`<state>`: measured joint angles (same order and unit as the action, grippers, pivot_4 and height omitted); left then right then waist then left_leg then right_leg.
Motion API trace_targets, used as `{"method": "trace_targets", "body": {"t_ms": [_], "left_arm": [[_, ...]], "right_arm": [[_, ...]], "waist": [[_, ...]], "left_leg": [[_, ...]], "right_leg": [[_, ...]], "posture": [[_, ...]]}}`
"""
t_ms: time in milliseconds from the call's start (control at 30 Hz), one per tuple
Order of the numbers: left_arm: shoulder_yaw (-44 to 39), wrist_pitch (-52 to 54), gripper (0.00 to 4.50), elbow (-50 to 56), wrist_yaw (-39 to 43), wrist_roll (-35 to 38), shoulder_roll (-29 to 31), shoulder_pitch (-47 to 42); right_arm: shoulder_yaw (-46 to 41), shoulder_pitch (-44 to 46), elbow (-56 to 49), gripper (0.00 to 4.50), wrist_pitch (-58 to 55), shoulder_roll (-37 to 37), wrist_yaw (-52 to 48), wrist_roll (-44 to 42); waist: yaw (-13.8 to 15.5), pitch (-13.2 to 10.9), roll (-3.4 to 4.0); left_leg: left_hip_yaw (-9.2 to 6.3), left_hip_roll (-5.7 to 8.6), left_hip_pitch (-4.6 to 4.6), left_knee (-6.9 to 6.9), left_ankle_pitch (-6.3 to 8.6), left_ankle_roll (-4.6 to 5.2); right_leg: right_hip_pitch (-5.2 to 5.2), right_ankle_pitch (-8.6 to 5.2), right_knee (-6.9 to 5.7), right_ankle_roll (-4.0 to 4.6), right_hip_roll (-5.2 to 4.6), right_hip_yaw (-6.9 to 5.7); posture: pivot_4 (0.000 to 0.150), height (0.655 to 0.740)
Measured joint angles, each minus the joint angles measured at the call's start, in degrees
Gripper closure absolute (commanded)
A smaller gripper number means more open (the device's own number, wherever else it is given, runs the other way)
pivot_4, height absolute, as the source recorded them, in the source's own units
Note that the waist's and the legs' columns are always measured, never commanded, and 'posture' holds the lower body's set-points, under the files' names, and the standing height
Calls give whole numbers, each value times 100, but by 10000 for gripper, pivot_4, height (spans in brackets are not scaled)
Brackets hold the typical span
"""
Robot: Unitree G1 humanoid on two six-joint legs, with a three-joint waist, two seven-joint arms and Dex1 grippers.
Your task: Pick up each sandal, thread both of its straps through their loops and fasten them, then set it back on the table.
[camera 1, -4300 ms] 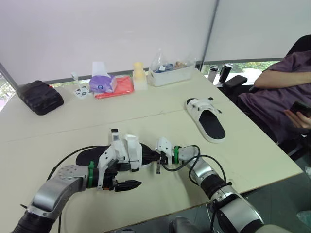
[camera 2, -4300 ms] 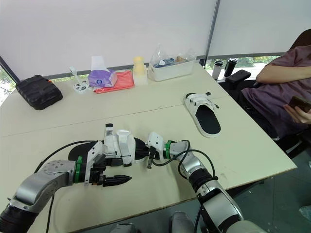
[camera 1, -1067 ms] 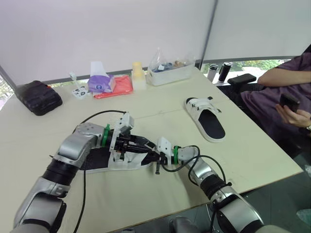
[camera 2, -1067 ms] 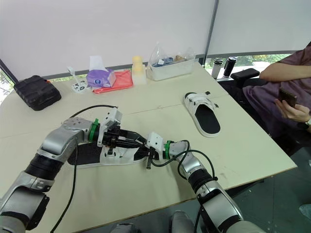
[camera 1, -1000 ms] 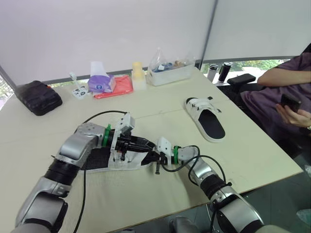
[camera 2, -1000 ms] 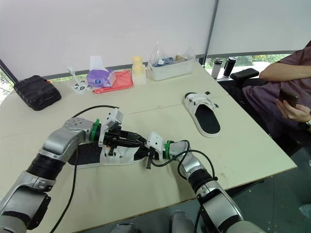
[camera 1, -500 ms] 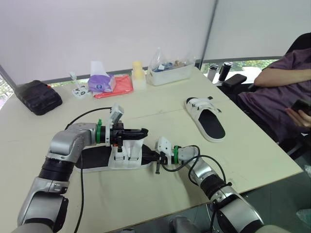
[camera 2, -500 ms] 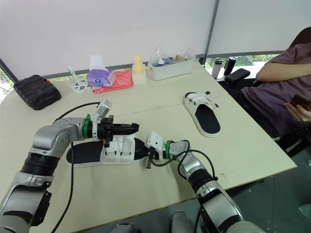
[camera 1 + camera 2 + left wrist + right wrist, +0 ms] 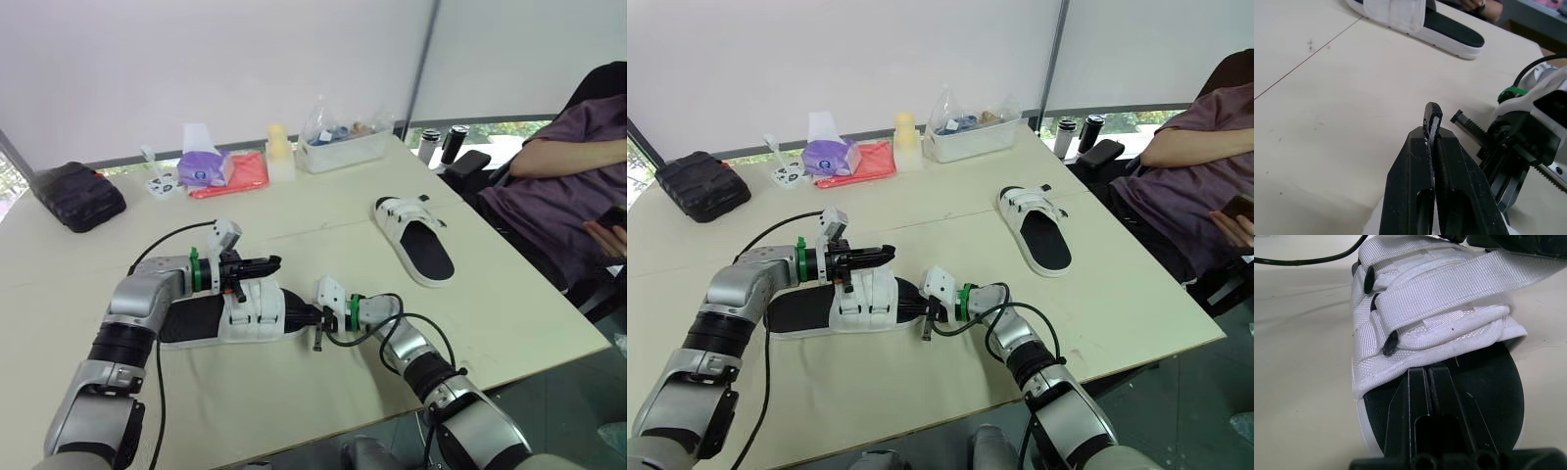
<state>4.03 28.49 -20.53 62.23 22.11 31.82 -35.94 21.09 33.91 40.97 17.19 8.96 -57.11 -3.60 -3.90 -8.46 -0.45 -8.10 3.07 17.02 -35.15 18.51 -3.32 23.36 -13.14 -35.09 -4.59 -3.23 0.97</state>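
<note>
White webbing straps (image 9: 1435, 289) look soft, the sole (image 9: 1488, 377) stiffer: take a strap by its free tip; the near sandal (image 9: 250, 313) lies on the worktop (image 9: 323, 211); right end effector (image 9: 302, 316), closed, presses its toe; left end effector (image 9: 270, 261) hovers above, closed, holding a strap by its black tip

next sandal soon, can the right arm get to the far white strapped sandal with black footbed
Probably yes: the far white strapped sandal lies on that arm's side, bare beige table between it and the right gripper at the near white sandal's toe.
</note>
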Motion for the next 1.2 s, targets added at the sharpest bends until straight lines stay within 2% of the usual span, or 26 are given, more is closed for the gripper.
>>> {"method": "trace_targets", "body": {"t_ms": [267, 367, 600, 767, 867, 933, 1033, 1067, 1200], "left_arm": [[357, -769, 44534, -307, 7, -585, 37, -88], [384, -931, 35121, -374, -10, -729, 38, -110], [428, -1386, 604, -592, -261, -1227, 92, -272], [441, -1365, 191, -361, -286, -1407, 208, -240], [216, -936, 191, -14, -521, -1255, 212, -196], [-284, -298, 191, 437, -565, -719, 245, -119], [-1225, 897, 191, 1419, -461, 314, 727, 365], [-1516, 1300, 191, 1719, -395, 634, 920, 662], [-2110, 2302, 191, 2343, -266, 1425, 1285, 1799]], "right_arm": [[11, -40, 0, 45000, -2, 0, 80, 4], [14, -42, 0, 45000, -1, 0, 85, 4], [16, -43, -5, 45000, -1, 0, 61, 4], [12, -64, -47, 45000, -2, 1, 85, 4], [-40, -250, -334, 45000, -32, 30, 276, 3], [-80, -469, -813, 45000, -146, 154, 424, 9], [-164, -882, -1897, 45000, -533, 567, 623, 17], [-222, -1054, -2313, 45000, -694, 782, 698, 35], [-656, -1528, -3503, 45000, -1358, 1469, 991, 110]], "waist": [[8, 11, 13], [8, 11, 13], [4, 12, 14], [1, 9, 13], [6, -9, 5], [12, -39, 1], [50, -52, 12], [81, -56, 16], [261, -103, 0]], "left_leg": [[1, 0, -25, 2, 1, 0], [1, 0, -30, 2, 0, 1], [2, 0, -34, 6, 1, 1], [2, 0, -34, 9, 1, 1], [-1, -1, -28, 5, 1, 1], [-5, 1, 17, -7, -1, 1], [-4, 15, 128, -24, -14, -21], [-2, 22, 163, -34, -27, -47], [-6, 41, 260, -98, 9, -21]], "right_leg": [[-24, -6, 0, 9, -10, 0], [-26, -5, 0, 9, -9, 0], [-28, 2, 0, -6, -11, 1], [-27, 3, 0, -8, -11, 1], [-12, 4, 0, -10, -14, 1], [32, 7, -4, -16, -16, -4], [155, 25, -11, -29, -29, -3], [187, 36, -13, -13, -37, -3], [242, 40, -1, -17, -48, -6]], "posture": [[1500, 7400], [1500, 7400], [1500, 7400], [1500, 7400], [1500, 7400], [1500, 7400], [1500, 7400], [1500, 7400], [1500, 7400]]}}
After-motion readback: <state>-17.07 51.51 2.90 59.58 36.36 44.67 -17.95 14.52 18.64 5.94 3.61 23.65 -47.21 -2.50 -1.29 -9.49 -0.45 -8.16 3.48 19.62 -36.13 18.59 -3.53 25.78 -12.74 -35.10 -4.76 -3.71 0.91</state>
